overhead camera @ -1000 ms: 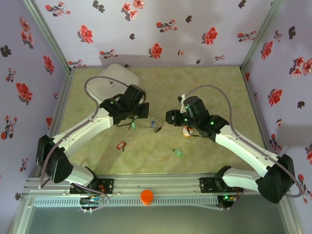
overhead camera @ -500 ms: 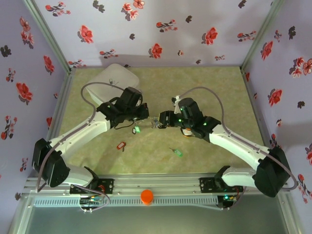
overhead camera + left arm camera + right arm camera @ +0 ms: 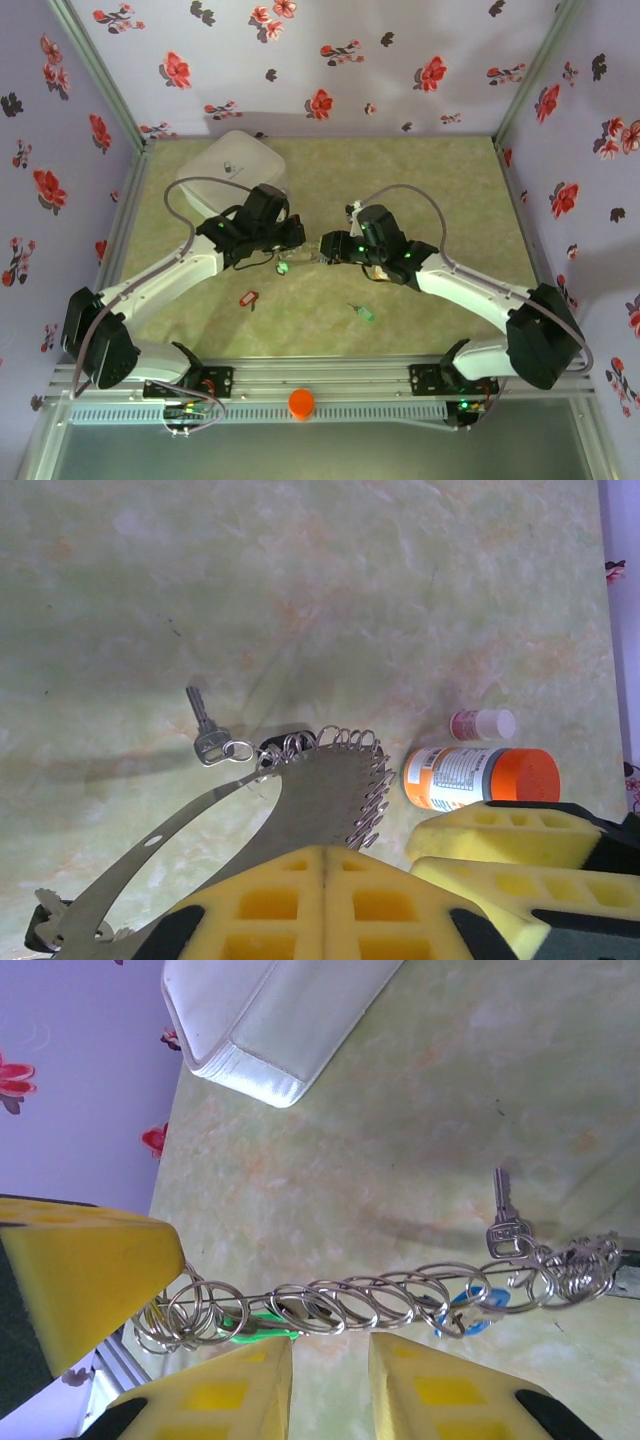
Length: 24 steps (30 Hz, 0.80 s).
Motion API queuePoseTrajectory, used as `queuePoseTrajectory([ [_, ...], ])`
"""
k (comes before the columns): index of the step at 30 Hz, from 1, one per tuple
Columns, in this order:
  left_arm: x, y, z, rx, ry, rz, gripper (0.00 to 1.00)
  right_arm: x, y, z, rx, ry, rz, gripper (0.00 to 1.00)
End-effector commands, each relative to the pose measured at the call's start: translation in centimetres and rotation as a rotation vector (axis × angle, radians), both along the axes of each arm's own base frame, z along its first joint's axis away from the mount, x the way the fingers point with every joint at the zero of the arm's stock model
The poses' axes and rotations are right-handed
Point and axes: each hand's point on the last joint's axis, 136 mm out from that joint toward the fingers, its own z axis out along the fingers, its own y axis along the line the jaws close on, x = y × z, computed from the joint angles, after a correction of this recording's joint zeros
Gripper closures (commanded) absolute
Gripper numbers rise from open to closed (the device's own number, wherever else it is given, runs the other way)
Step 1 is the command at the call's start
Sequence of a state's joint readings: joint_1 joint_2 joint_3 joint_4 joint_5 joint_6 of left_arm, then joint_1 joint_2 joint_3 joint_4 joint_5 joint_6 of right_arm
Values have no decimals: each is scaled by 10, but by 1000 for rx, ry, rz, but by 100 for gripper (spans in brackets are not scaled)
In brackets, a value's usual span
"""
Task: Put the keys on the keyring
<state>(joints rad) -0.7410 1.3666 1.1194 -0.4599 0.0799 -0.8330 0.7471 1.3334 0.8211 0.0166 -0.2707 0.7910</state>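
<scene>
Keys [image 3: 205, 730] are hanging on the keyring [image 3: 300, 810] my left gripper [image 3: 322, 852] is clamping aloft, my right gripper [image 3: 330, 1355] is hovering part-open, empty, beside it, and a red-tagged key [image 3: 248, 298] and green-tagged key [image 3: 363, 312] (unthreaded) are lying on the table [image 3: 450, 200].

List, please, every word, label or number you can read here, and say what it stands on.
No text is readable.
The orange pill bottle: printed lines on its white label, too small and blurred to read.
The small white bottle: pinkish label, too blurred to read.
</scene>
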Motion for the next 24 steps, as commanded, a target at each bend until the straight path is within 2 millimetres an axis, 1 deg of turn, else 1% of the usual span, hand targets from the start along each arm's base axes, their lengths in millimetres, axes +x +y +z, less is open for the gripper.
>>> queuePoseTrajectory([
  [1,2,-5,22,-86,-50,-3,100,0,10,2,56,10,10,73],
  [8,1,-5,23,-94,-53,-8,100,2,13,-2,64,13,12,71],
  [13,0,-5,24,-99,-54,-8,100,5,12,-6,44,8,2,69],
  [21,0,-5,23,-103,-50,-9,100,2,22,8,116,-10,51,69],
  [24,0,-6,23,-104,-51,-8,100,2,22,7,112,-11,52,70],
])
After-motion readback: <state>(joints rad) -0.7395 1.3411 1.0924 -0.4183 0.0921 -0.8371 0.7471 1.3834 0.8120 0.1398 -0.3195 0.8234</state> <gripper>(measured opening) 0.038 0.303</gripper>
